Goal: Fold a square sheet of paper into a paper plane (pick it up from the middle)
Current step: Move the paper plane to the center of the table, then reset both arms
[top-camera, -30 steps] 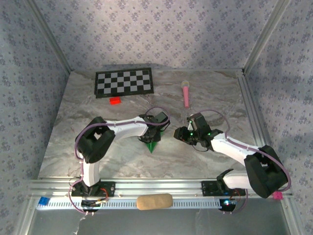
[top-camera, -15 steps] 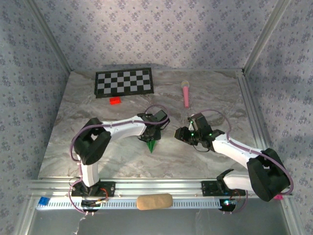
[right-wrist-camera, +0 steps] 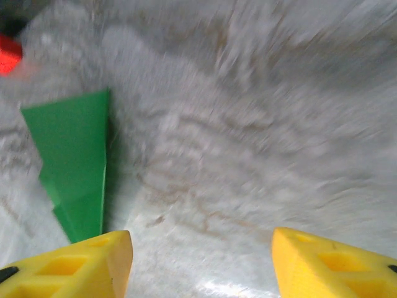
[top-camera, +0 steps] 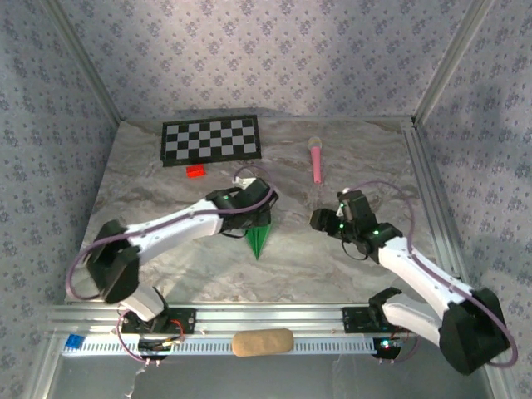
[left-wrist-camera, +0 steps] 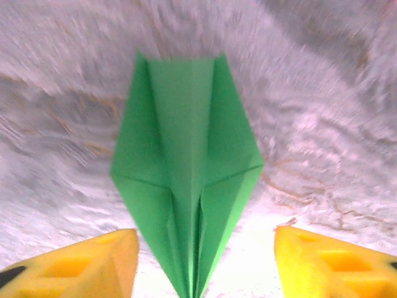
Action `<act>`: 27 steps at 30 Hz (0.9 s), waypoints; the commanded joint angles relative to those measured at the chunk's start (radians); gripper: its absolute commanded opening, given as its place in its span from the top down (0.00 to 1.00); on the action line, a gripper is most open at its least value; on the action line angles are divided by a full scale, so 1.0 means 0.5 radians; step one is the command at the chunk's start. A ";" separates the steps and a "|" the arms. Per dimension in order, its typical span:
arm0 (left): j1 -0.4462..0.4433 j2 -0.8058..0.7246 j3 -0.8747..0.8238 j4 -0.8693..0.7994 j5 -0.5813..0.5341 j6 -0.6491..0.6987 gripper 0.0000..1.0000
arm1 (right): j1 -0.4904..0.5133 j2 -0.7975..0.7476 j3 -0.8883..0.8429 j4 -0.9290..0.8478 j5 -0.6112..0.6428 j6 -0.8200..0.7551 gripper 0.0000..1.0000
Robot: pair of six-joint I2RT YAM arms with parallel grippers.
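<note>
The paper plane [top-camera: 259, 239] is a narrow green dart lying flat on the marble table, nose toward the near edge. In the left wrist view the paper plane [left-wrist-camera: 186, 167] shows its centre crease and folded wings, with its tip running down between the yellow fingers [left-wrist-camera: 80, 267]. My left gripper [top-camera: 256, 219] hovers over the plane's tail end and is open [left-wrist-camera: 201, 270], gripping nothing. My right gripper [top-camera: 322, 221] is to the right of the plane, apart from it, and open [right-wrist-camera: 201, 264] over bare table. The paper plane [right-wrist-camera: 74, 161] lies left of its fingers.
A black-and-white checkerboard [top-camera: 209, 140] lies at the back left with a small red block [top-camera: 196, 170] in front of it. A pink microphone-shaped toy [top-camera: 317, 158] lies at the back centre. A tan pad [top-camera: 262, 342] rests on the front rail.
Both grippers have opened wider. The left arm has lifted with its elbow swung left. The right gripper has drawn back to the right, away from the plane, which stays on the table.
</note>
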 commanded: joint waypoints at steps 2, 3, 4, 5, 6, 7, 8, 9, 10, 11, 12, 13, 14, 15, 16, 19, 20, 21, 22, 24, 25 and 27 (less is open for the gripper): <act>0.095 -0.379 -0.243 0.052 -0.380 0.215 0.32 | -0.105 -0.202 0.109 -0.198 0.633 -0.293 0.35; 0.143 -0.456 -0.311 0.085 -0.401 0.251 0.30 | -0.124 -0.221 0.109 -0.183 0.738 -0.373 0.34; 0.208 -0.551 -0.398 0.143 -0.417 0.324 0.27 | -0.142 -0.228 0.097 -0.129 0.848 -0.487 0.34; 0.287 -0.641 -0.485 0.206 -0.429 0.400 0.24 | -0.151 -0.226 0.076 -0.055 0.949 -0.602 0.32; 0.352 -0.712 -0.560 0.249 -0.438 0.469 0.22 | -0.161 -0.215 0.045 0.030 1.023 -0.705 0.32; 0.430 -0.791 -0.639 0.309 -0.453 0.542 0.18 | -0.174 -0.192 -0.005 0.149 1.100 -0.827 0.31; 0.514 -0.863 -0.712 0.360 -0.470 0.610 0.13 | -0.188 -0.165 -0.050 0.284 1.171 -0.933 0.28; 0.593 -0.920 -0.773 0.401 -0.474 0.661 0.09 | -0.207 -0.136 -0.095 0.405 1.197 -1.031 0.23; 0.694 -0.977 -0.840 0.450 -0.475 0.703 0.05 | -0.238 -0.092 -0.144 0.535 1.233 -1.115 0.02; 0.811 -1.022 -0.897 0.501 -0.428 0.760 0.04 | -0.281 -0.030 -0.186 0.648 1.268 -1.143 0.01; 0.915 -1.051 -0.927 0.532 -0.369 0.814 0.03 | -0.328 0.034 -0.186 0.689 1.257 -1.160 0.00; 1.018 -1.069 -0.961 0.566 -0.331 0.874 0.03 | -0.380 0.111 -0.151 0.678 1.212 -1.169 0.00; 1.110 -1.074 -0.999 0.622 -0.313 0.949 0.03 | -0.429 0.202 -0.121 0.680 1.182 -1.174 0.00; 1.182 -1.067 -1.039 0.687 -0.312 1.006 0.02 | -0.475 0.285 -0.117 0.733 1.167 -1.175 0.00; 1.257 -1.049 -1.091 0.766 -0.306 1.074 0.02 | -0.528 0.383 -0.125 0.810 1.131 -1.182 0.01; 1.421 -0.992 -1.234 1.031 -0.269 1.274 0.01 | -0.608 0.573 -0.211 1.177 0.994 -1.275 0.01; 1.477 -0.972 -1.268 1.095 -0.237 1.302 0.01 | -0.632 0.624 -0.259 1.344 0.911 -1.333 0.01; 1.538 -0.957 -1.255 1.092 -0.185 1.285 0.01 | -0.655 0.661 -0.286 1.454 0.841 -1.378 0.01; 1.586 -0.934 -1.262 1.151 -0.164 1.281 0.01 | -0.683 0.689 -0.264 1.481 0.741 -1.410 0.01; 1.640 -0.877 -1.277 1.273 -0.151 1.334 0.01 | -0.749 0.761 -0.255 1.582 0.516 -1.497 0.02; 1.653 -0.841 -1.293 1.344 -0.155 1.373 0.01 | -0.780 0.796 -0.255 1.662 0.439 -1.516 0.02; 1.674 -0.764 -1.325 1.482 -0.168 1.417 0.01 | -0.812 0.863 -0.256 1.772 0.295 -1.570 0.02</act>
